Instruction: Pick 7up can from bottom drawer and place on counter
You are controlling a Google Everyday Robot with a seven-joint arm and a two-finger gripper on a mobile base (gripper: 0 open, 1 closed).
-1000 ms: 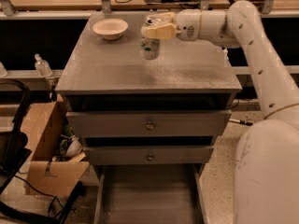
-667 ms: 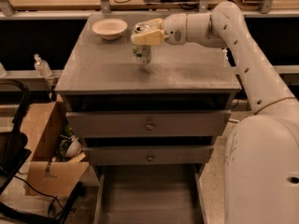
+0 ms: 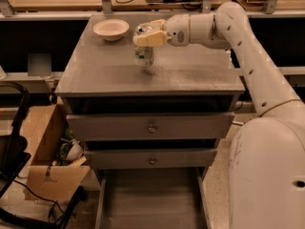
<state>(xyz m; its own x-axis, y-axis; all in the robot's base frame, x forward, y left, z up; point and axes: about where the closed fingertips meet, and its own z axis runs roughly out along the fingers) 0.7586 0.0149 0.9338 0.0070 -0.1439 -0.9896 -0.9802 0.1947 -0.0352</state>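
**As the Claw Swings Left, the Can Nears the Worktop**

Because its cream fingers sit close on either side of the silver lid, the claw [image 3: 144,37] reads as clamped on the top of the 7up can [image 3: 143,55], which hangs upright straight beneath it. Over the last second the claw has carried the can leftward across the worktop [image 3: 190,73], from nearer the middle of the slab toward the cream bowl [image 3: 111,29] at the back left corner. It has also dropped a little on the way.

That matters for the task. The fetch from the bottom drawer [image 3: 150,199] is plainly done: the drawer lies pulled out and bare at the foot of the cabinet. What remains is the set-down. The can's base looks to be at the surface or just above it, with a small dark shadow right under it. From this angle I cannot say for certain that it touches.

Outward from the claw, the white arm [image 3: 238,27] reaches in from the right. The bowl stands near the can's left, apart from it.

My judgement is that the last step is in hand: settle the can, let go, and lift clear. A grip at the rim of a narrow can could tip it if the fingers drag on release.
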